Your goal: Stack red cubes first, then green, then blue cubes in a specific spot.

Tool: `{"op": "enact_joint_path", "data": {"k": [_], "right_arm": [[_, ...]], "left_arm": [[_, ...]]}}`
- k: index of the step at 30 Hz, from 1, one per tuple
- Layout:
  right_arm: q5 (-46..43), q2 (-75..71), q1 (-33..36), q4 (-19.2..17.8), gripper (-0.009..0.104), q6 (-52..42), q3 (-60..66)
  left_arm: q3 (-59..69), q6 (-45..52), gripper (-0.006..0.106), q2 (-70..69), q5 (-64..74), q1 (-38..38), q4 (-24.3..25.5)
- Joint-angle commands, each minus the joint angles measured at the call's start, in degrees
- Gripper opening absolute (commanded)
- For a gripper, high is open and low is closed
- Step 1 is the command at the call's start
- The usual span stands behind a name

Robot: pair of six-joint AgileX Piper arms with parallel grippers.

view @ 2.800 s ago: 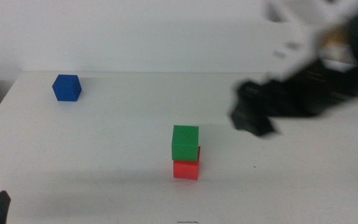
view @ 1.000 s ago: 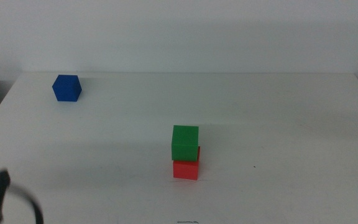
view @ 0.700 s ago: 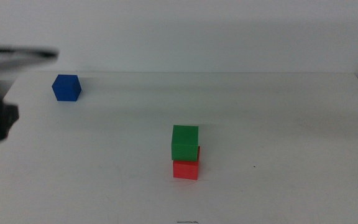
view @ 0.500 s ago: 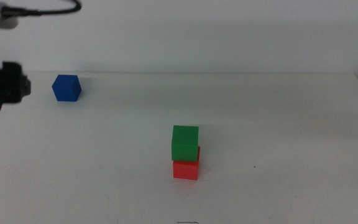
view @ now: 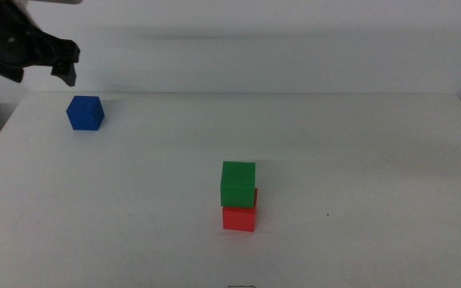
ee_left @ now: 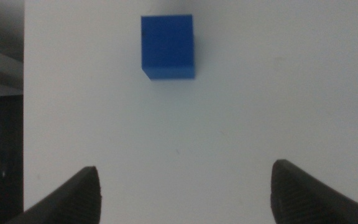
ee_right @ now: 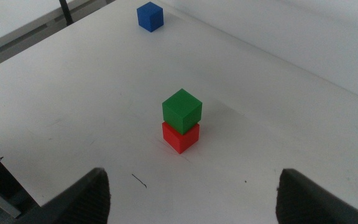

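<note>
Stack at tabletop (view: 358, 160) centre: green cube (view: 238, 183) set on red cube (view: 239, 218). Blue cube (view: 86, 113) lies near far-left corner; left gripper (view: 38, 56), jaws spread wide, is poised above for pickup. Right gripper (ee_right: 191, 199), also spread, is parked off-table.

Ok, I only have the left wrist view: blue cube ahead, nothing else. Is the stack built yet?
Observer: Partly. The green cube sits on the red cube mid-table; nothing is on top of it yet.
Operator: Where's my gripper relative to the blue one?
Observer: The left gripper hangs above the blue cube at the far left corner, jaws open, not touching.
Operator: And the right arm?
Observer: Out of the middle view; the right gripper is open and empty.
</note>
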Motion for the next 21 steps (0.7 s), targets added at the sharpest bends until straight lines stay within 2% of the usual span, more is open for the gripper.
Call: {"op": "enact_joint_path", "data": {"k": [1, 8, 17, 21], "right_arm": [[-3.8, 0.2, -0.3, -1.1, 0.074, -0.7, -1.3], [-3.8, 0.2, -0.3, -1.1, 0.074, -0.7, -1.3], [-3.8, 0.2, -0.3, -1.1, 0.074, -0.7, -1.3], [-3.8, 0.2, -0.3, -1.1, 0.074, -0.7, -1.3]], "left_arm": [[-7.9, 0.9, 0.094, 2.8, 0.8, 1.0, -0.8], [-23.2, 2.5, 0.094, 16.1, 4.5, 3.3, -0.8], [-36.3, 9.4, 0.094, 28.9, 4.5, 3.8, -8.7], [-38.7, 9.6, 0.094, 32.3, 3.6, 3.8, -9.4]]}}
